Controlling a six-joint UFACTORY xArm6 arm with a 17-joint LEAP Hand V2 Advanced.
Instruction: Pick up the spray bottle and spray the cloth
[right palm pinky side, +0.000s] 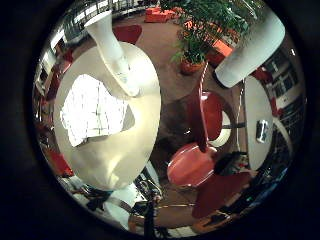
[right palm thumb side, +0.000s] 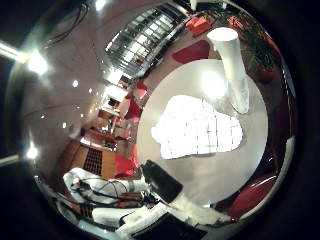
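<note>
A white spray bottle (right palm thumb side: 233, 65) stands upright on a round pale table (right palm thumb side: 215, 175), just beside a white cloth (right palm thumb side: 198, 127) that lies spread flat on the tabletop. The right little finger side palm view also has the bottle (right palm pinky side: 115, 55) and the cloth (right palm pinky side: 92, 108) on the table (right palm pinky side: 110, 160). My hand (right palm thumb side: 105, 192) is well above the table and away from both. One white finger (right palm pinky side: 250, 45) reaches straight out past the table's edge. The hand holds nothing.
Red chairs (right palm pinky side: 195, 160) stand on the floor beside the table. A second small table (right palm pinky side: 258, 125) is past them. A potted plant (right palm pinky side: 195, 45) stands further off. Red seats (right palm thumb side: 195, 50) lie beyond the table.
</note>
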